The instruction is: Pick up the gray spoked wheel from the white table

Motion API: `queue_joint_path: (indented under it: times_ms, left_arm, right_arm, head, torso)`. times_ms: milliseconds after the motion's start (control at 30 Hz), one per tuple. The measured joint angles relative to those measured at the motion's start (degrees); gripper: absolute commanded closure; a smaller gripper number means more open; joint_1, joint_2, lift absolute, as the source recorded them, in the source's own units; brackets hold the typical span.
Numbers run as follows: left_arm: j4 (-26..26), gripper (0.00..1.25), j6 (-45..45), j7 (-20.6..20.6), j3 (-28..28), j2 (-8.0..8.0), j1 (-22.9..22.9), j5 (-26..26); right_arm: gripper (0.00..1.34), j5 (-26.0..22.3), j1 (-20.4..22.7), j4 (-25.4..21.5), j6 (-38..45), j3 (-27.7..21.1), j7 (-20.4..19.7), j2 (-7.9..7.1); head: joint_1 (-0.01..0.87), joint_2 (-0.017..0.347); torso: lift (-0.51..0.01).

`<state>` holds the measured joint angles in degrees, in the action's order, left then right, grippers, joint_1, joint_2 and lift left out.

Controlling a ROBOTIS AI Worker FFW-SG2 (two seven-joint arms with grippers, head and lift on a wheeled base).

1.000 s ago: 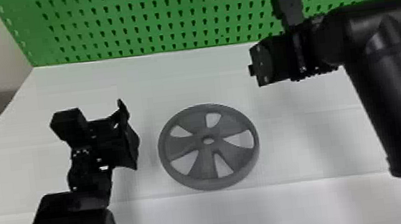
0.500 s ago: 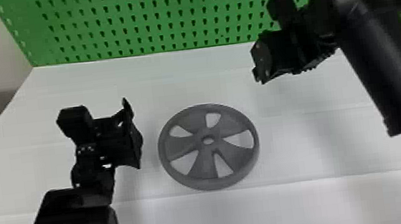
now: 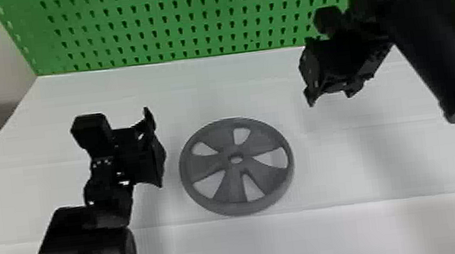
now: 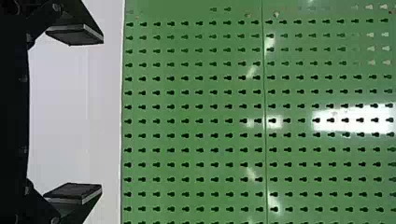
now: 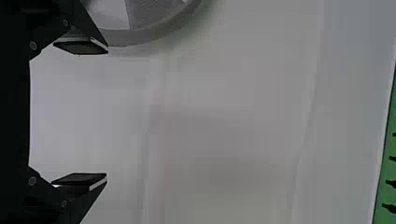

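On the left, the left tool (image 3: 156,147) stands wide open with nothing in its grasp, near the wheel's rim. Next, the gray spoked wheel (image 3: 229,185) lies flat on the white tabletop (image 3: 333,231), between the two tools, white showing through the gaps around its hub. To the right and farther back, the right tool (image 3: 329,91) is partly open and holds nothing. A green perforated panel (image 3: 184,10) stands behind.
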<state>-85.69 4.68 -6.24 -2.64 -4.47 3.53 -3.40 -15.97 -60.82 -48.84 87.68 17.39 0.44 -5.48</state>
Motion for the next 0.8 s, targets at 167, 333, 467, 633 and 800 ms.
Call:
queue_joint_path:
  times_ms: [167,333,467,633,800]
  left_arm:
    - [-0.3,0.16,-0.2,0.0,-0.1,-0.33,0.4,0.2]
    - [-0.6,0.16,-0.6,0.0,-0.4,-0.72,0.7,0.5]
    - [-0.6,0.16,-1.0,0.0,-0.9,-1.04,0.8,0.5]
    - [-0.6,0.16,-1.3,0.0,-1.5,-1.27,1.0,0.8]
    - [-0.6,0.16,-1.3,0.0,-1.6,-1.32,0.9,0.8]
  right_arm:
    - [0.31,-1.5,-2.0,4.7,0.4,0.5,0.0,0.33]
    - [0.31,-6.7,-3.9,9.2,-1.0,5.1,0.0,0.26]
    - [0.31,-10.1,-5.3,11.8,-2.4,9.5,0.0,0.29]
    - [0.31,-10.5,-6.1,14.8,-3.5,9.9,0.0,0.70]
    - [0.31,-11.4,-6.6,16.8,-3.7,10.8,0.0,0.89]
  head:
    - [0.773,0.066]
    - [0.773,0.066]
    - [0.773,0.066]
    - [0.773,0.066]
    - [0.773,0.066]
  torso:
    - [-0.081]
    - [-0.081]
    - [-0.081]
    - [-0.081]
    - [-0.081]
